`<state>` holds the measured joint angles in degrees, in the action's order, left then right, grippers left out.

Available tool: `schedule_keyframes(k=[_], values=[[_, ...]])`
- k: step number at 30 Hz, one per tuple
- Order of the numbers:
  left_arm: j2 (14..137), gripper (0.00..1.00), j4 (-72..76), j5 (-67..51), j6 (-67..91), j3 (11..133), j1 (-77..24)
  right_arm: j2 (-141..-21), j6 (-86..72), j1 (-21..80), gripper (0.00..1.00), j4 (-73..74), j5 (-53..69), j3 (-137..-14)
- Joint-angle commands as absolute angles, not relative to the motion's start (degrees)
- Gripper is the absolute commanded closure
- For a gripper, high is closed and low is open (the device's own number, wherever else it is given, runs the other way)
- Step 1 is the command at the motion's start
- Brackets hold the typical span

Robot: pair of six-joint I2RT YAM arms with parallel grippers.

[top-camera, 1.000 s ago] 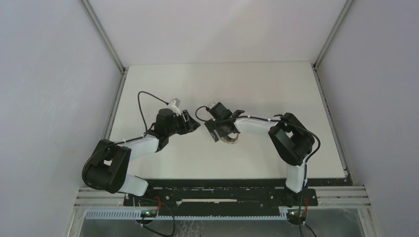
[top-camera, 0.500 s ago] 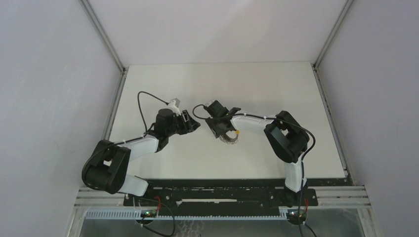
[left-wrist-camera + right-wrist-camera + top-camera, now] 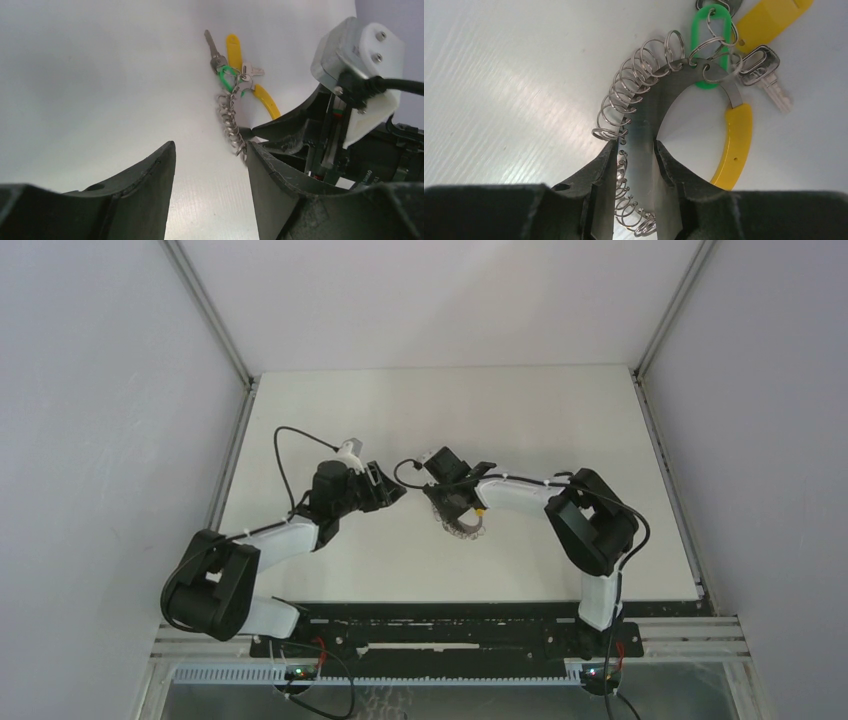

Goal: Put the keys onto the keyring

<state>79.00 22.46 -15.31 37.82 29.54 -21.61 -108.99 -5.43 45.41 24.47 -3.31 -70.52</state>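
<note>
The keyring [image 3: 659,95] lies flat on the table: a curved metal band strung with many wire rings, a yellow strip [image 3: 736,145] and a green tag [image 3: 709,30]. A small dark-headed key [image 3: 764,65] lies by the tag's rings; whether it is threaded on, I cannot tell. My right gripper [image 3: 635,147] is shut on the keyring, its jaws on either side of the band and its rings. From above, the right gripper [image 3: 455,508] sits over the keyring [image 3: 466,529]. My left gripper [image 3: 210,147] is open and holds nothing, low over the table just left of the ring chain [image 3: 230,120].
A second key [image 3: 212,47] lies beyond the green tag [image 3: 227,77]. The right wrist's camera housing [image 3: 360,50] looms close on the right of the left wrist view. White table [image 3: 540,420] with grey walls on three sides.
The right jaws have narrowed from wide open onto the keyring's band. The right wrist shifted slightly over the ring. The left arm has barely moved.
</note>
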Motion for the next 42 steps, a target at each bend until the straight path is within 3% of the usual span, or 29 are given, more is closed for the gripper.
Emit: schedule_keyframes(k=[1,12,34,42], values=[[78.5,0.40,26.8,-17.6,41.7,27.9,-21.5,-104.0,-4.0,45.4,0.78,20.6,1.6,-68.0],[89.6,0.42,39.8,-23.0,53.3,29.2,-23.9,-99.8,-5.4,43.8,0.78,13.2,7.6,-62.3],[96.8,0.42,32.9,-26.1,48.4,36.5,-25.8,-95.1,-0.9,41.9,0.78,6.3,16.6,-55.6],[99.2,0.46,30.0,-27.0,47.0,38.6,-25.8,-95.3,0.5,42.7,0.78,5.9,17.5,-55.2]])
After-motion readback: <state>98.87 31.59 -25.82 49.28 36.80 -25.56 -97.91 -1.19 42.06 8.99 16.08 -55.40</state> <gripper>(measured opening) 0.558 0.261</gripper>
